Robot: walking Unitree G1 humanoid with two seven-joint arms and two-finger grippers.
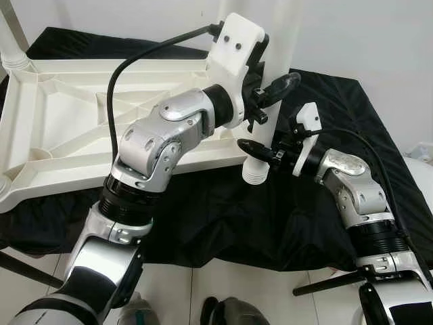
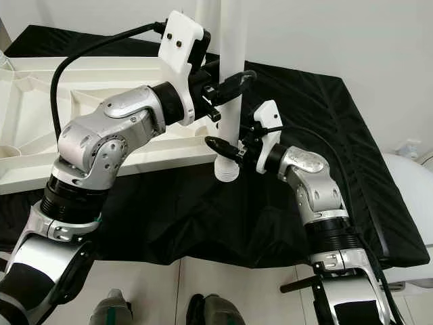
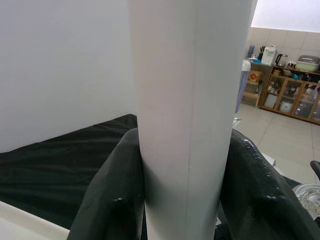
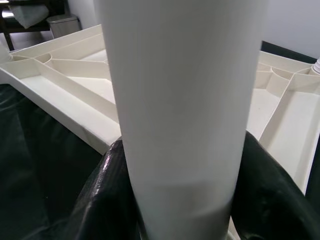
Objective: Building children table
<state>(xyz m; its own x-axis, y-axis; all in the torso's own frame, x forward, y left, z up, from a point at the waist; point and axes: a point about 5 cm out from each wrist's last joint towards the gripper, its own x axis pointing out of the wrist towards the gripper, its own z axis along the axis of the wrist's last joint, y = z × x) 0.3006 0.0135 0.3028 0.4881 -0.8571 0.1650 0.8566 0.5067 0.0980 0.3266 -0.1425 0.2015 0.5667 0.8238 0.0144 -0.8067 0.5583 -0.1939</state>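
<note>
A white table leg (image 1: 279,61) stands upright, its threaded end (image 1: 255,172) hanging just off the corner of the upside-down white tabletop (image 1: 61,115). My left gripper (image 1: 267,91) is shut on the leg partway up; its black fingers (image 3: 107,200) press both sides of the white tube (image 3: 187,115). Lower down, my right gripper (image 1: 265,154) is also shut on the leg near the threaded end, fingers (image 4: 100,200) hugging the tube (image 4: 180,100). Another leg (image 1: 13,44) stands screwed in at the tabletop's far left corner.
The tabletop lies on a black cloth (image 1: 338,108) spread over a low surface. White tiled floor (image 1: 203,284) runs along the near edge, with my feet (image 1: 230,313) on it. A white wall rises behind. A white object (image 2: 413,189) sits at the right.
</note>
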